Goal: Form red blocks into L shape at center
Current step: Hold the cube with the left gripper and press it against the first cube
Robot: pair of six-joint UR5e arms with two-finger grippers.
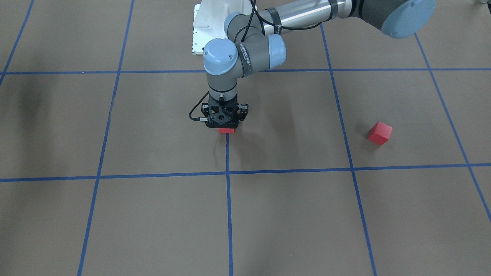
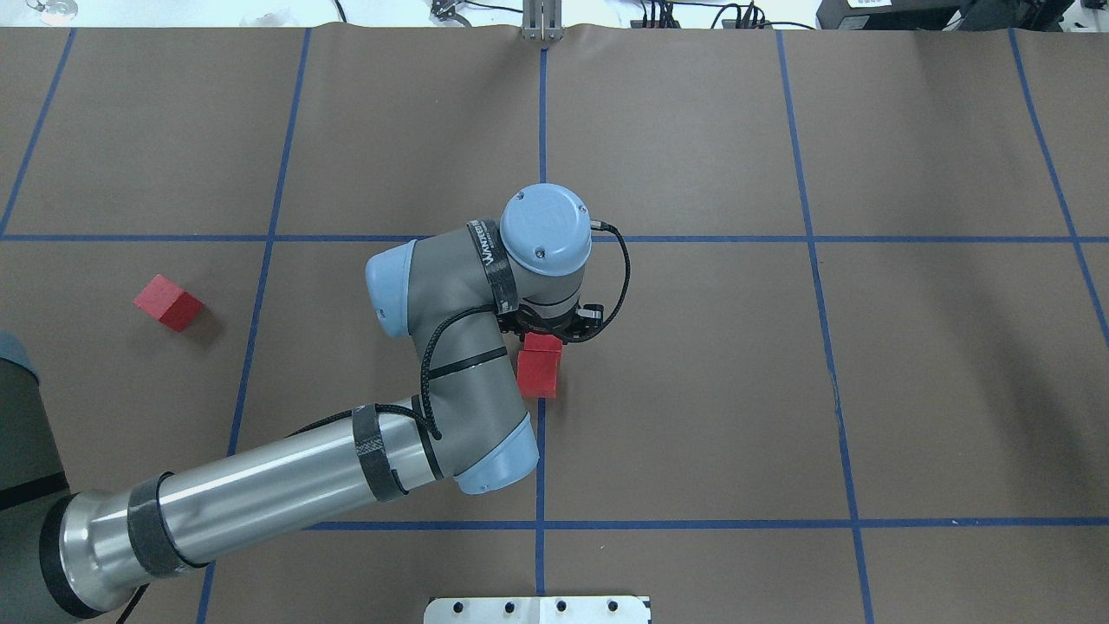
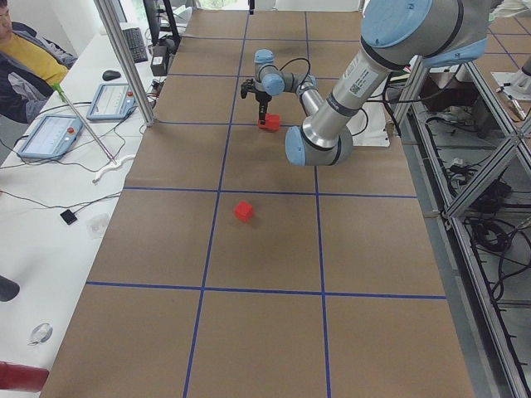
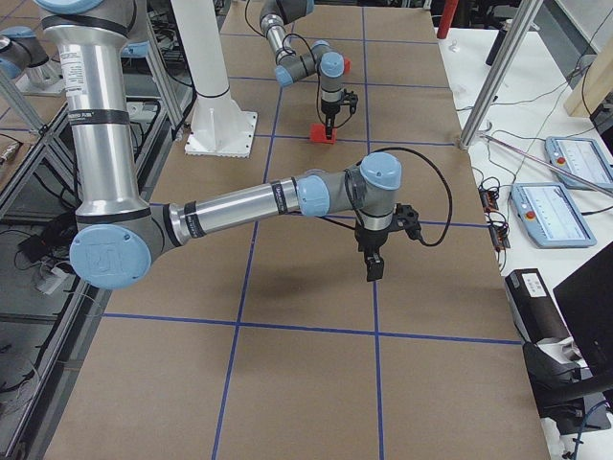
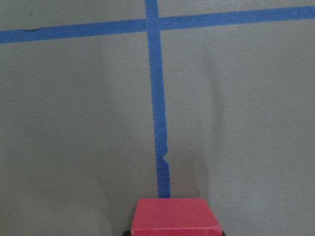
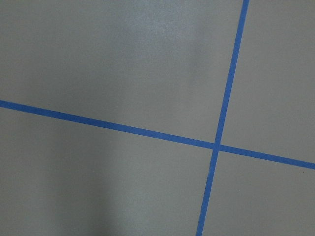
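Observation:
My left gripper points straight down at the center of the brown taped grid, shut on a red block held at or just above the surface on a blue tape line. Directly against it on the robot's side lies a second red block, hidden behind the gripper in the front-facing view. A third red block sits alone, about one square off on my left side. The right gripper hangs over a tape crossing; I cannot tell whether it is open or shut.
The white robot base lies at the near table edge. A person sits by control tablets on a white side bench beyond the far edge. Metal frame posts stand at that edge.

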